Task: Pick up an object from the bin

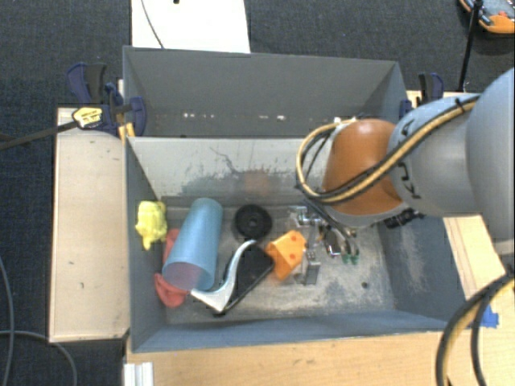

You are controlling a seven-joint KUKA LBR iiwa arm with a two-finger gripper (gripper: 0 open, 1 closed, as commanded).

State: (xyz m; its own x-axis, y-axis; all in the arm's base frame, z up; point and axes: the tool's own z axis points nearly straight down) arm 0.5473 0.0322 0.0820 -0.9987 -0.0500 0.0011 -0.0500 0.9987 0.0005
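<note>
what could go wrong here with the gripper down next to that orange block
1. The gripper sits beside the orange block, not over it, so going lower may shove the block aside instead of catching it.
2. The block lies right by the black-and-white tool; a push could likely jam the two together.
3. The light blue cylinder lies on its side by that tool and might roll if nudged.

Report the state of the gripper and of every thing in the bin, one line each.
gripper: low in the bin, beside the orange block
orange block: tilted, on the floor
light blue cup: lying on its side, over the red thing
red thing: partly covered by the cup
yellow thing: against the left wall
black disc: lying flat
black-and-white tool: lying down, touching the cup
</note>
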